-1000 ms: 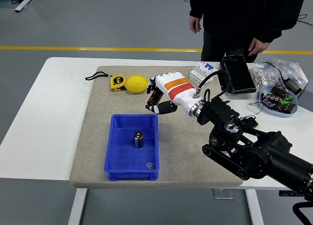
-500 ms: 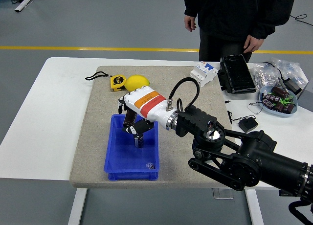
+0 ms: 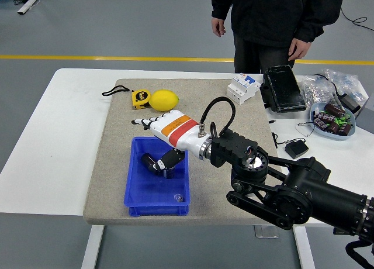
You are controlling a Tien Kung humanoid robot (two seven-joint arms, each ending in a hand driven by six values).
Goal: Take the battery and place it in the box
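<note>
The blue box sits on the grey mat near the table's front. My right hand hangs over the box's far half, white fingers stretched out to the left and the black thumb down inside the box. The hand looks open. A dark battery shows in the box just below the thumb, mostly hidden by it. Whether the thumb touches it I cannot tell. My left arm is out of view.
A yellow lemon, a tape measure and a white breaker lie at the mat's far side. A black case and a bowl of capacitors are at the right. A person stands behind, hands hanging.
My right hand swung left from the mat's middle with a dark battery, dipped into the blue box, and its fingers have now spread out above it.
</note>
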